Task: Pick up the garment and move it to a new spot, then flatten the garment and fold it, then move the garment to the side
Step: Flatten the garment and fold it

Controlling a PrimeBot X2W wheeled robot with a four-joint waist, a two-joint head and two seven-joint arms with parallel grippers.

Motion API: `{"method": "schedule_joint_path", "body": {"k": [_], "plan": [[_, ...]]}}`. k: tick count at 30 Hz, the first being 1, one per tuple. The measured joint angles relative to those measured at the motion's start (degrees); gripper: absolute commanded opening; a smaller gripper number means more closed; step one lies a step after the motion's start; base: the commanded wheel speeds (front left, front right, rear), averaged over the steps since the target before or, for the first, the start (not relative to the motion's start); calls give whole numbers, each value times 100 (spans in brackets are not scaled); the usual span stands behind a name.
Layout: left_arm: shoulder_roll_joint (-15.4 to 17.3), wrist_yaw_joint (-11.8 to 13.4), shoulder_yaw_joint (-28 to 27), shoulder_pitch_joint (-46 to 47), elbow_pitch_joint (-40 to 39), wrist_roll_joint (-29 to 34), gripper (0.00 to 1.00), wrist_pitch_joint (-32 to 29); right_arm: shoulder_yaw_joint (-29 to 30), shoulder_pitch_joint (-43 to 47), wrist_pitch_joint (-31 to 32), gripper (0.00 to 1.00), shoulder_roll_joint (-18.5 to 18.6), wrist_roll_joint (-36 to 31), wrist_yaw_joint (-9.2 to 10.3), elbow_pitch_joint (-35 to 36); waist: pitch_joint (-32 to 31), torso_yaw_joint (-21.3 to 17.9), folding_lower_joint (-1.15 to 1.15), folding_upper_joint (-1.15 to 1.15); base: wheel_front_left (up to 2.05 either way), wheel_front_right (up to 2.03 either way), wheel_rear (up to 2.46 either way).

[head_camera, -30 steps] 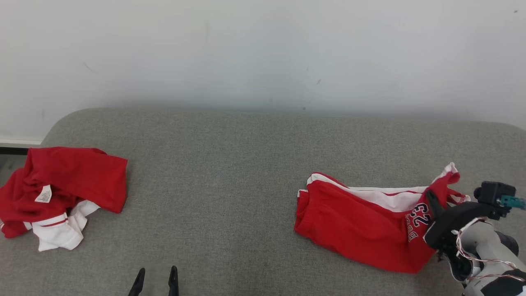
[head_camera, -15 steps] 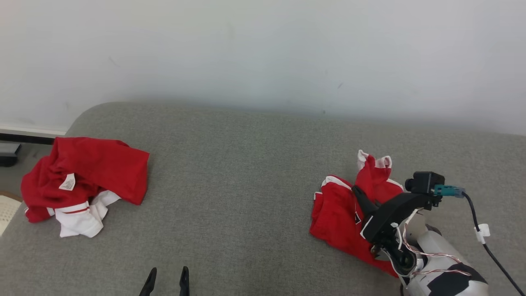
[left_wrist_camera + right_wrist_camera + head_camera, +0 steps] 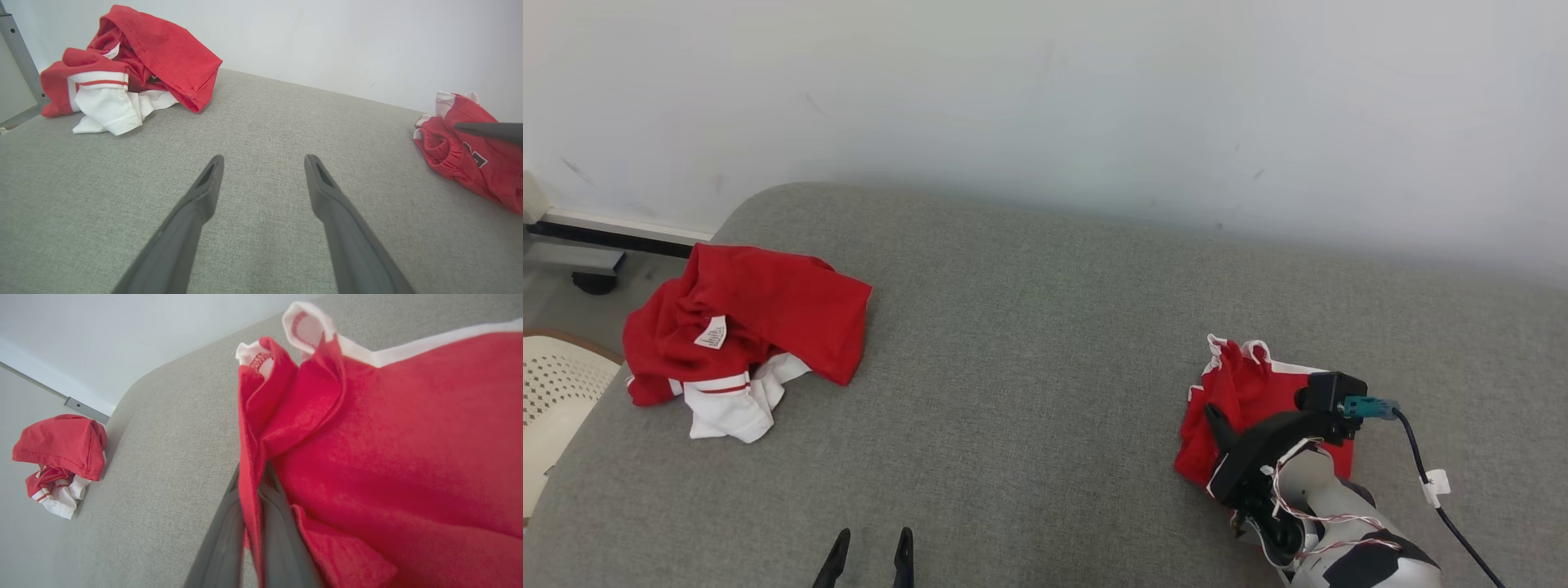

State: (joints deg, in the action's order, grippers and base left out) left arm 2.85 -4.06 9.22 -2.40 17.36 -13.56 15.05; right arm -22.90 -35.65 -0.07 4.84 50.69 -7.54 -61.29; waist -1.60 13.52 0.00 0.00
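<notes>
At the left of the grey upholstered surface (image 3: 1029,327) lies a crumpled red-and-white heap (image 3: 760,318). Its white tag (image 3: 711,332) carries print too small to read. The left claw (image 3: 870,549) hovers near the front edge, fingers spread wide and holding nothing. At the right sits the red garment (image 3: 1245,384), bunched, with white trim. A dark-edged printed figure (image 3: 477,158) on it is partly hidden and unreadable. The right claw (image 3: 253,475) is pinched tight on a fold of it.
</notes>
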Motion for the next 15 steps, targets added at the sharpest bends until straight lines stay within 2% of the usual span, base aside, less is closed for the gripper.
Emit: {"method": "schedule_joint_path", "body": {"k": [1,2,7,15], "plan": [[0,1,-11,0,2,-1,100,0,-14,-19,-27,93,-18,20,0,-21,5,-2,0,0,0,0,0],[0,2,-22,0,1,-5,100,0,-29,-48,-55,100,-30,43,0,5,8,-13,0,0,0,0,0],[0,4,-118,-5,-4,-8,100,0,-148,-74,-207,100,37,254,-1,516,2,-109,0,0,0,0,0],[1,10,-296,-104,-87,-8,100,0,-230,171,-768,100,879,341,0,1466,-1,-350,0,0,0,0,0]]}}
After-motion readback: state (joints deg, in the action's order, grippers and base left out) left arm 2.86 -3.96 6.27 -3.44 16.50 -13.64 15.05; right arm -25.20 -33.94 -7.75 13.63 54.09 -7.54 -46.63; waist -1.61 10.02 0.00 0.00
